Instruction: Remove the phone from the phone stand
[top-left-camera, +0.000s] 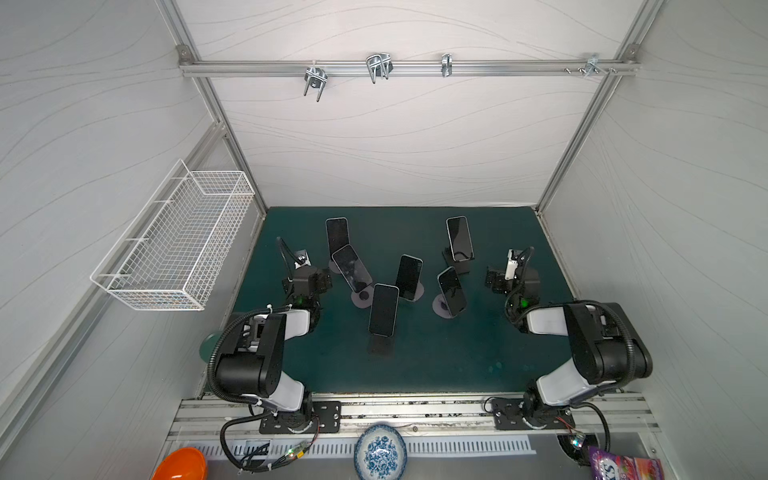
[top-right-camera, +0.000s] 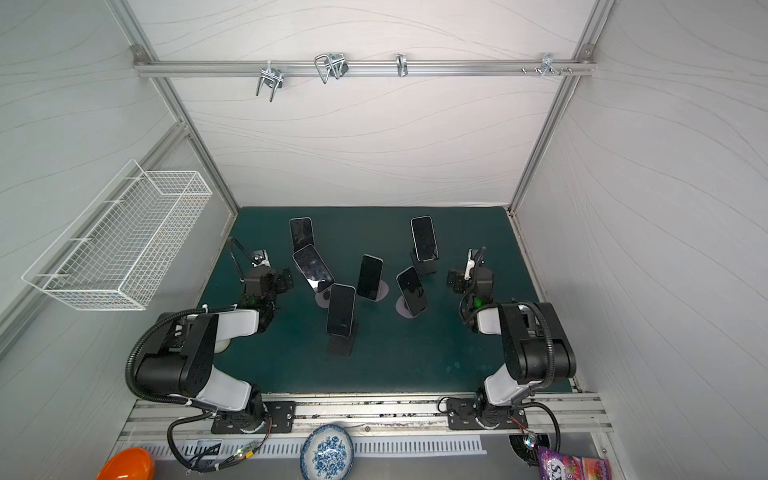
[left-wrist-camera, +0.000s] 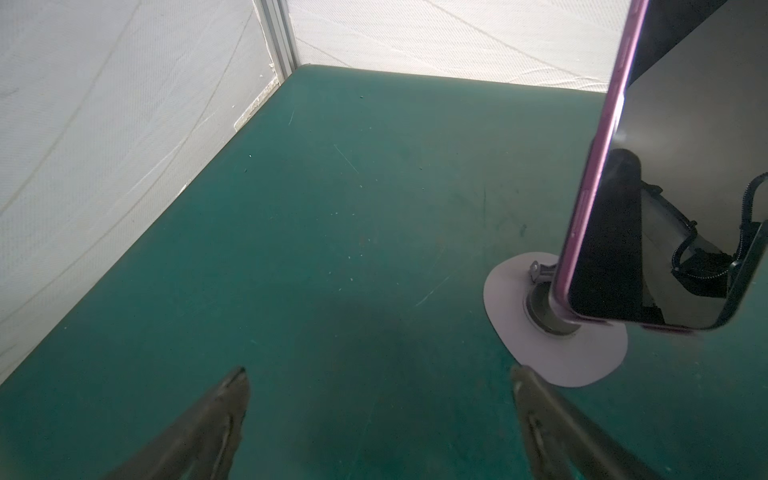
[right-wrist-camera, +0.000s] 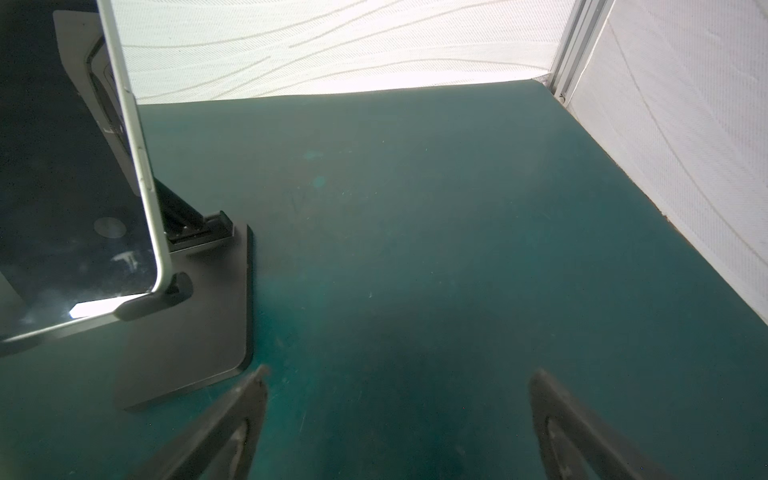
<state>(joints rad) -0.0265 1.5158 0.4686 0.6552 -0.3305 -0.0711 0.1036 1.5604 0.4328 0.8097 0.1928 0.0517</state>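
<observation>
Your left pincer (left-wrist-camera: 378, 374) hangs spread wide and empty over the desk (left-wrist-camera: 332, 208), just beside a purple-edged phone (left-wrist-camera: 665, 187) leaning on a round-based stand (left-wrist-camera: 561, 353). Swing in carelessly and you'd likely topple both. The centre phones (top-left-camera: 384, 309) crowd close, so one tipping could knock its neighbour. A silver-edged phone (right-wrist-camera: 75, 187) sits in the lip of a black stand (right-wrist-camera: 199, 332). Your right pincer (right-wrist-camera: 399, 374), equally spread and empty, could drag that stand along on a crooked lift.
</observation>
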